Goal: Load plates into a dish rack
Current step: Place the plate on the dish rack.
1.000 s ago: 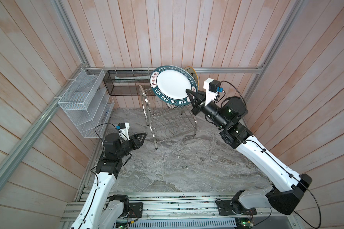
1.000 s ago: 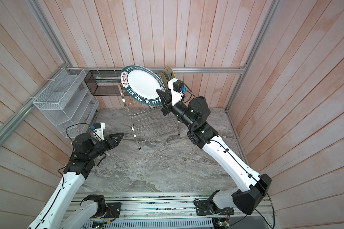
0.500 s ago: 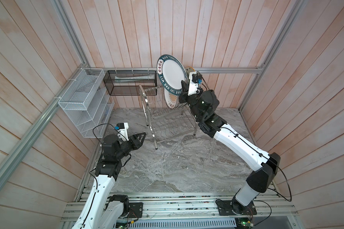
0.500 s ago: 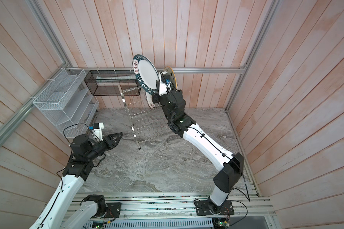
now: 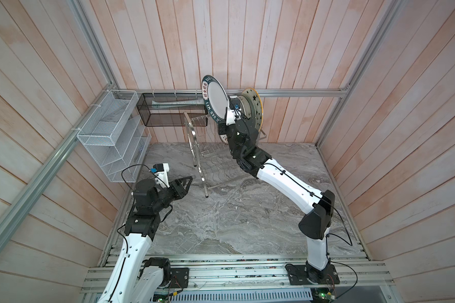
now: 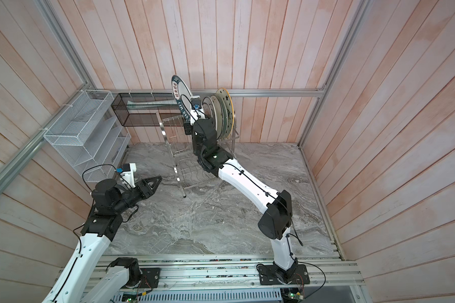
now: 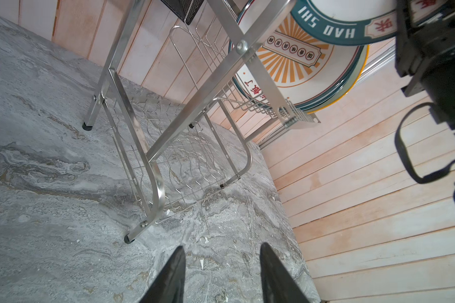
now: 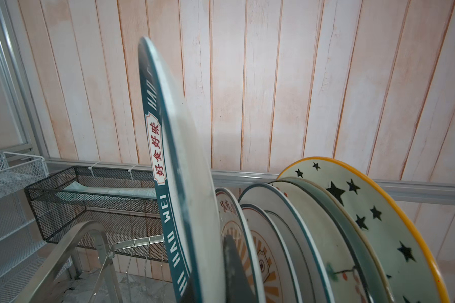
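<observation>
My right gripper (image 8: 210, 262) is shut on the rim of a white plate with a teal lettered band (image 5: 213, 101) (image 8: 184, 183). It holds the plate upright and edge-on above the upper tier of the steel dish rack (image 5: 193, 143) (image 7: 132, 118). This plate is just left of several plates standing in the rack's slots, among them a sunburst plate (image 7: 294, 60) and a yellow-rimmed star plate (image 5: 253, 105) (image 8: 365, 210). One dark finger (image 8: 234, 270) shows between the held plate and the sunburst plate. My left gripper (image 7: 222, 248) (image 5: 187, 181) hovers open over the marble near the rack's front leg, holding nothing.
A white mesh shelf unit (image 5: 111, 136) hangs on the left wall. A black mesh basket (image 5: 168, 110) hangs on the back wall right behind the rack. The rack's lower wavy tier (image 7: 184, 168) holds nothing. Marble tabletop (image 5: 234, 215) lies in front, with wooden walls close around.
My right arm has swung the lettered plate from face-on to edge-on and carried it left, over the rack beside the standing plates. The left arm has stayed put.
</observation>
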